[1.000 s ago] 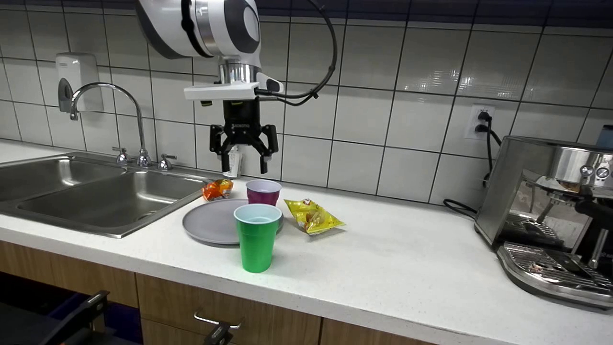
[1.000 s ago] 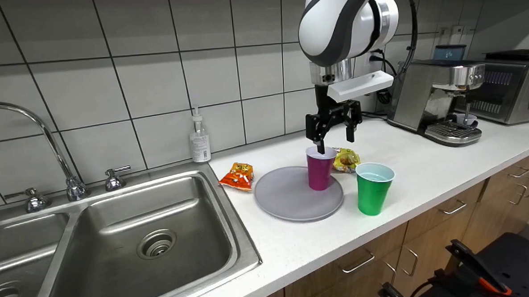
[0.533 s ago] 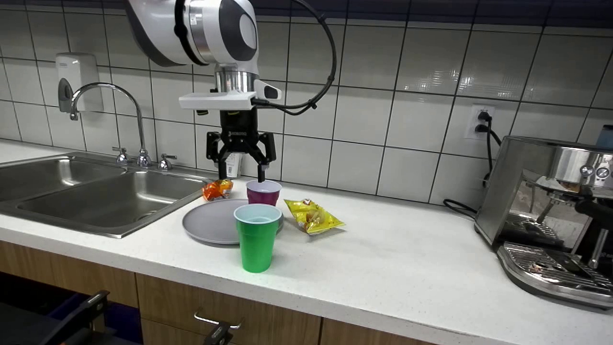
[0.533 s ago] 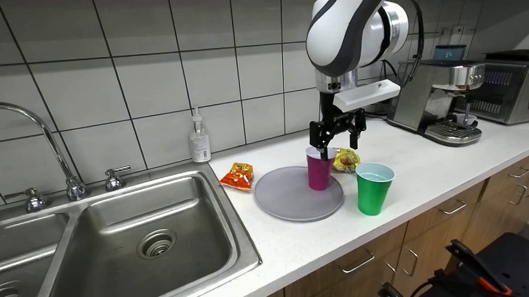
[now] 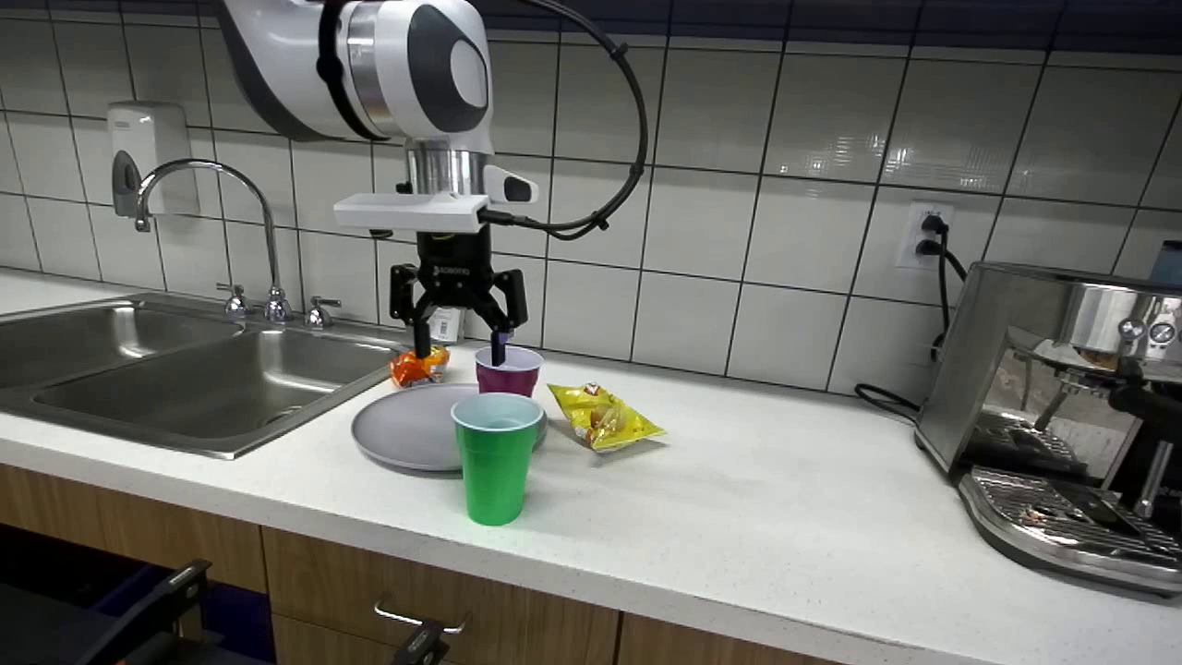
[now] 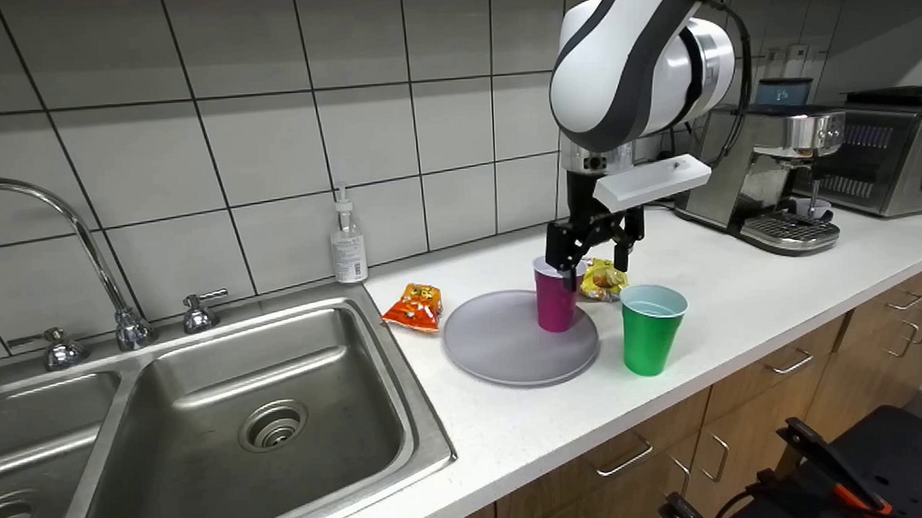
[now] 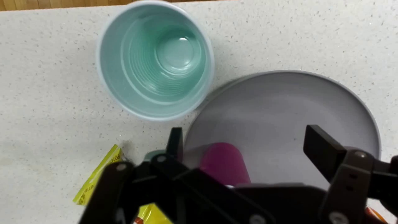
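We see the black two-fingered gripper (image 5: 460,353) spread wide above a round gray plate (image 6: 496,347), near the magenta plastic cup (image 6: 555,309) on it; a green plastic cup (image 6: 650,338) stands nearby.

I have my gripper (image 6: 596,276) higher than the plate (image 6: 496,351), with jaws apart. On the plate stands the purple cup (image 6: 554,308). Near the plate are the green cup (image 6: 653,332), the orange bag (image 6: 416,308) and the yellow bag (image 6: 604,282).
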Tool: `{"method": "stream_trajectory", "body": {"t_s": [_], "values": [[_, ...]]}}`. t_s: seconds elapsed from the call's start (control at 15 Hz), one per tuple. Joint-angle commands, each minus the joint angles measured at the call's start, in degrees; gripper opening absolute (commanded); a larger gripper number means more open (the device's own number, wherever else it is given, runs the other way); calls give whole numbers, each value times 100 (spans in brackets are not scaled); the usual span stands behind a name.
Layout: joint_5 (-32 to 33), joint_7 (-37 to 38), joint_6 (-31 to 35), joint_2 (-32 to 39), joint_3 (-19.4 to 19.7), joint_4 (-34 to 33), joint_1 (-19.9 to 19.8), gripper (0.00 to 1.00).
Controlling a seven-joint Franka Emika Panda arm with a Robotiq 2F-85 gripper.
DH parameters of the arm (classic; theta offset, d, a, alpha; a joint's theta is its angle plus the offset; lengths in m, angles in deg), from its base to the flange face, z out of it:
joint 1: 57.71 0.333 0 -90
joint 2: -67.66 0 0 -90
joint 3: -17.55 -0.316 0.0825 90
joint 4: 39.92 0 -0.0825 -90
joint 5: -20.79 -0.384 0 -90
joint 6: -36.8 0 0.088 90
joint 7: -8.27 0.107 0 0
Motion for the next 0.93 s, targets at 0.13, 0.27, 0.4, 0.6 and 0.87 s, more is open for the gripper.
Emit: {"method": "stream_trajectory", "body": {"t_s": [0.13, 0.27, 0.4, 0.6, 0.87], "values": [[-376, -448, 260, -209, 12, 356, -116, 100], [-412, -451, 287, -182, 32, 393, -128, 100], [-362, -414, 304, -152, 54, 415, -147, 100], [-319, -389, 319, -90, 63, 442, -172, 100], [-249, -321, 338, 9, 54, 463, -187, 100]]}}
